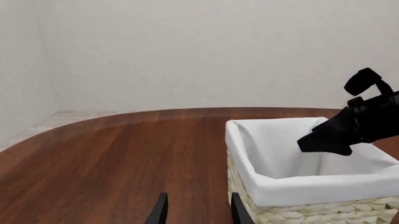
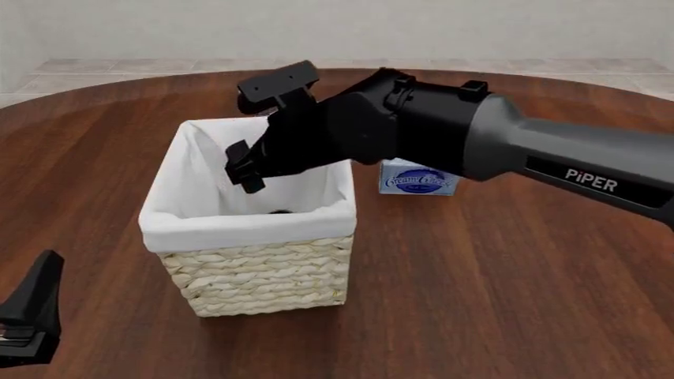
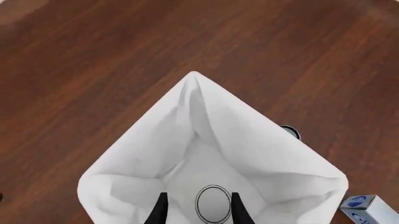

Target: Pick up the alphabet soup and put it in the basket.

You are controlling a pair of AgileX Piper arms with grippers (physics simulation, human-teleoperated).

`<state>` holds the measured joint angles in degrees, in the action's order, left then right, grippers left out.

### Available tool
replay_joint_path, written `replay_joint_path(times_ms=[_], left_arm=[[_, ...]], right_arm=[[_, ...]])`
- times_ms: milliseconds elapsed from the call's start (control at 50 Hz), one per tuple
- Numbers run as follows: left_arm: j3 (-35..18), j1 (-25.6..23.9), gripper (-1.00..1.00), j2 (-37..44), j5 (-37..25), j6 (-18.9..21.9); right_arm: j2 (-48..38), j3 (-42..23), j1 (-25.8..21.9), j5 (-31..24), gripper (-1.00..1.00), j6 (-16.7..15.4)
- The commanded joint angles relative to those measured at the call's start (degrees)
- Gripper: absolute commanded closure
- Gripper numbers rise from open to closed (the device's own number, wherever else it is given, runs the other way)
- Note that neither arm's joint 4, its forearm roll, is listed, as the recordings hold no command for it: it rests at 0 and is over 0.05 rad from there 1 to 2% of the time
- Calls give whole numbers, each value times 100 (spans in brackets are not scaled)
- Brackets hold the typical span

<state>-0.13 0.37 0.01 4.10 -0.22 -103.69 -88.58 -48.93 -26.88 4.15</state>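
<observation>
Soup can [image 3: 212,203] — below right fingers [image 3: 160,211]

We look straight down into the basket [image 3: 262,154], its white lining folded over the rim. The alphabet soup [image 3: 212,204] stands inside on the basket floor, its round pale top facing us. Our right gripper [image 3: 197,210] hangs above the can, fingers parted. A blue-white box [image 3: 367,211] sits on the wooden table [image 3: 93,70] just outside the basket.
</observation>
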Motion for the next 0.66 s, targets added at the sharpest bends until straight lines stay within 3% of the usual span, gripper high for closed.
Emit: replay_joint_path(times_ms=[20,660], left_arm=[[0,-11,-100,0,-1,13],[-1,-58,-100,0,-19,64]], right_arm=[[158,-57,6,-78,-100,-6],[1109,199,97,-94,-100,25]])
